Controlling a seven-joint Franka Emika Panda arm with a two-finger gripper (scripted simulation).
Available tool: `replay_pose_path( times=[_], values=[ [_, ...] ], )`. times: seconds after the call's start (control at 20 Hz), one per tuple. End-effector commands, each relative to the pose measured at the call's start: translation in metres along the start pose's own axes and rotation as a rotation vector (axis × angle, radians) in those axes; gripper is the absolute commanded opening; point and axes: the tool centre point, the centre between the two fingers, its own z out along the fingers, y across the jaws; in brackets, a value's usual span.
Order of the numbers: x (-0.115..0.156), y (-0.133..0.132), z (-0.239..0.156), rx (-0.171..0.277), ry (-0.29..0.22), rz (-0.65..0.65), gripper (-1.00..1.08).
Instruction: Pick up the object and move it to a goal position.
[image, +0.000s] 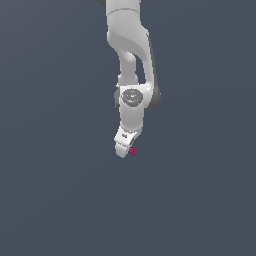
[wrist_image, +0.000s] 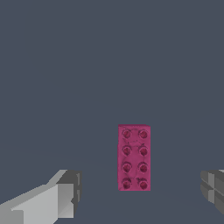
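White Panda arm (image: 131, 60) comes down from the top of the exterior view, wrist bent, hand (image: 122, 150) pointing down at the flat dark grey-blue worktop (image: 55, 190). No container in either view, so nothing to log as held inside one. Only loose item is the object (image: 132, 151), a small magenta-pink block, sitting in the exterior view just beside the hand tip, on the exterior view's right of it. Whether it touches the finger there is too small to tell.

Wrist view shows the block (wrist_image: 134, 157) much bigger: a rectangular brick, two rows of four round studs on top, long axis running away from the camera, lying flat on the worktop (wrist_image: 109, 57). One light grey finger (wrist_image: 57, 199) shows on one side and the edge of a darker grey finger (wrist_image: 213, 187) on the other. The hand (wrist_image: 140, 192) is spread wide, with clear grey worktop visible between each finger and the brick. The brick lies between the two fingers, closer to the far end of the gap, somewhat nearer the light grey finger than the darker one. Neither finger touches it, so the hand has hold of nothing. Brick edges look square to the line between the fingers, short sides facing toward and away from the camera, long sides facing the fingers.
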Motion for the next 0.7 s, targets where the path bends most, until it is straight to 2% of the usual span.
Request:
replay_pose_path(
  times=[0.0,0.25,0.65],
  values=[
    [0.000,0.000,0.000,0.000,0.000,0.000,1.00],
    [0.000,0.000,0.008,0.000,0.000,-0.001,1.00],
    [0.000,-0.001,0.044,0.000,0.000,-0.005,1.00]
  ],
)
